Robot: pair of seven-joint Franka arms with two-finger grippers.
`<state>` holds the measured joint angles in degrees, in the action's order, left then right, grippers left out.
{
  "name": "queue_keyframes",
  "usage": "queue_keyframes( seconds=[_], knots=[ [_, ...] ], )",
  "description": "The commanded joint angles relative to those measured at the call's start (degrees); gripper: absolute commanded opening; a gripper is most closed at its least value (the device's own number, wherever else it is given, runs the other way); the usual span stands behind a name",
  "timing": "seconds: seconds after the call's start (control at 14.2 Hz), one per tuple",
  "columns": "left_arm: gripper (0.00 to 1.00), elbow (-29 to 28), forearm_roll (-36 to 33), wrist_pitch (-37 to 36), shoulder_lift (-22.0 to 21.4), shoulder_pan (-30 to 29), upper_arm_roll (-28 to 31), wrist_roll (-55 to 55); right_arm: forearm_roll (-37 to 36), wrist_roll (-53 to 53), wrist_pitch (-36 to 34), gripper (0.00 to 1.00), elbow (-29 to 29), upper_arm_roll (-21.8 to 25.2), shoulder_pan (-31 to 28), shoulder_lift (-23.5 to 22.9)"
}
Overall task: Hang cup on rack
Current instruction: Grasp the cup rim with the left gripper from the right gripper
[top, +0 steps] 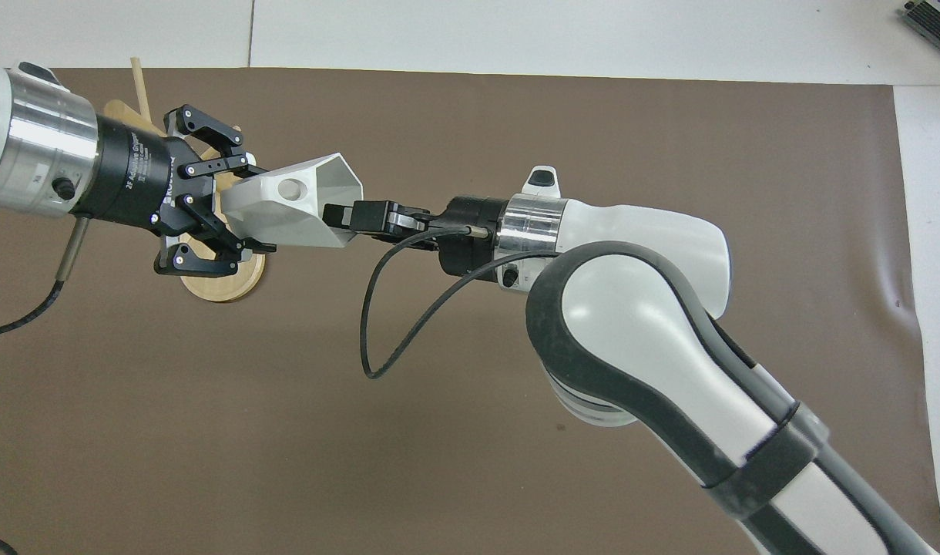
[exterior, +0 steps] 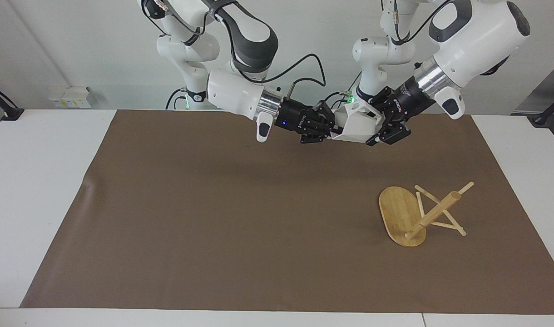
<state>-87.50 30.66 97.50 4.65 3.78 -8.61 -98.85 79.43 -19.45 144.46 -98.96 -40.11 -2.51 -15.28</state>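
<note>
The white faceted cup (exterior: 356,125) hangs in the air on its side between both grippers, over the part of the brown mat nearest the robots. It also shows in the overhead view (top: 293,208), handle hole up. My right gripper (exterior: 332,128) is starting to open at its hexagonal rim (top: 339,217). My left gripper (exterior: 373,125) has its fingers closed against both sides of the cup's narrow bottom end (top: 259,208). The bamboo rack (exterior: 397,218) stands upright on its base on the mat toward the left arm's end, post (exterior: 433,214) pointing up. In the overhead view my left gripper hides most of the rack (top: 219,287).
The brown mat (exterior: 213,204) covers most of the white table (exterior: 32,181). A black cable (top: 377,331) loops down from my right wrist over the mat.
</note>
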Motion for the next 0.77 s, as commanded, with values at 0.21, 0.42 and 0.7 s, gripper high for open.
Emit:
queue_keyframes(
  seconds=[0.21, 0.42, 0.7],
  knots=[
    [0.00, -2.05, -0.25, 3.04, -0.96, -0.79, 0.26, -4.40, 0.46, 3.71, 0.30, 1.00, -0.01, -0.67, -0.39, 0.17],
    [0.00, -7.40, -0.95, 8.48, -2.97, -1.05, 0.61, -10.73, 0.11, 3.81, 0.47, 1.00, -0.27, -0.58, -0.39, 0.43],
    [0.00, -13.82, -2.63, 14.54, -5.43, -1.05, 0.61, -16.01, -11.54, 1.88, 7.41, 1.00, -2.37, -0.50, -0.66, 0.34]
  ],
)
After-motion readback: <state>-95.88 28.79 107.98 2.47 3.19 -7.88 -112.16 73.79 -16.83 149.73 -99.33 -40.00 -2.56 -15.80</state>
